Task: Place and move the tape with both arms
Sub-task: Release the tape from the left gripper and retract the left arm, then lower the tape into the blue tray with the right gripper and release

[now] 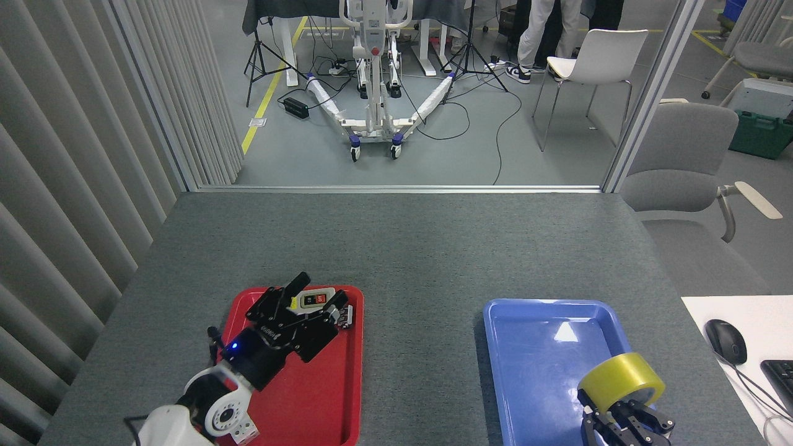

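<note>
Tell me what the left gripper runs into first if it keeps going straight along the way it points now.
The left gripper, open over the red tray, points up and to the right toward the small switch box at the tray's far end. That box looks first in line, though height above it is unclear from this view.

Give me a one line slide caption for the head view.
Right gripper holds yellow translucent tape roll over blue plastic tray; open left gripper above red tray.

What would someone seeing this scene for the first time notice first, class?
The eye goes to the wide roll of translucent yellow tape, gripped by the black right gripper over the shiny blue plastic tray at lower right. Next comes the bright red plastic tray at lower left, with the open black left gripper hovering above it.
</note>
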Controlling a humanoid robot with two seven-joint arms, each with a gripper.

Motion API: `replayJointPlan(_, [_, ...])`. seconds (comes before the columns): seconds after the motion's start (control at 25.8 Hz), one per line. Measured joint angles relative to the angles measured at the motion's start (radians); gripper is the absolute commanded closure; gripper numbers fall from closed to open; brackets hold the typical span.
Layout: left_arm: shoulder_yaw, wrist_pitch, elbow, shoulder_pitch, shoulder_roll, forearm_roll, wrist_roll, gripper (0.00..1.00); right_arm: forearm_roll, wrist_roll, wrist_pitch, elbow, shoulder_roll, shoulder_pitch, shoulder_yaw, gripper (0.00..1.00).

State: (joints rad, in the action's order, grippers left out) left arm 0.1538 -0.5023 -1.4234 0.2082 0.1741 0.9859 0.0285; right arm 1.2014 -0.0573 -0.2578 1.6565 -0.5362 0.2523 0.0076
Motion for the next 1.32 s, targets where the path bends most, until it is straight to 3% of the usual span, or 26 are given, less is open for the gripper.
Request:
replayJointPlan(0.23, [-0.118, 0.269, -0.157, -0.233, 0.007, 0.293, 0.116, 0.01, -0.153, -0.310, 0.166, 0.007, -0.074, -0.092, 0.017, 1.00])
replayJointPlan(0.35, [-0.124, 0.348, -0.175, -0.260, -0.005, 0.338, 0.124, 0.01, -0.180, -0.485, 0.201, 0.006, -0.089, -0.147, 0.037, 1.00])
replayJointPlan(0.46, [-0.104, 0.374, -0.179, -0.259, -0.007, 0.347, 0.126, 0.01, -0.208, -0.723, 0.218, 0.001, -0.109, -0.208, 0.055, 1.00])
replayJointPlan(0.58, [-0.074, 0.387, -0.165, -0.245, 0.000, 0.345, 0.128, 0.01, -0.247, -0.868, 0.231, -0.018, -0.122, -0.271, 0.072, 1.00])
replayJointPlan(0.81, [-0.059, 0.396, -0.120, -0.221, 0.015, 0.341, 0.128, 0.01, -0.275, -0.934, 0.246, -0.060, -0.114, -0.361, 0.125, 1.00])
replayJointPlan(1.32, [-0.057, 0.387, -0.121, -0.216, 0.025, 0.340, 0.126, 0.01, -0.319, -1.036, 0.319, -0.113, -0.031, -0.468, 0.202, 1.00])
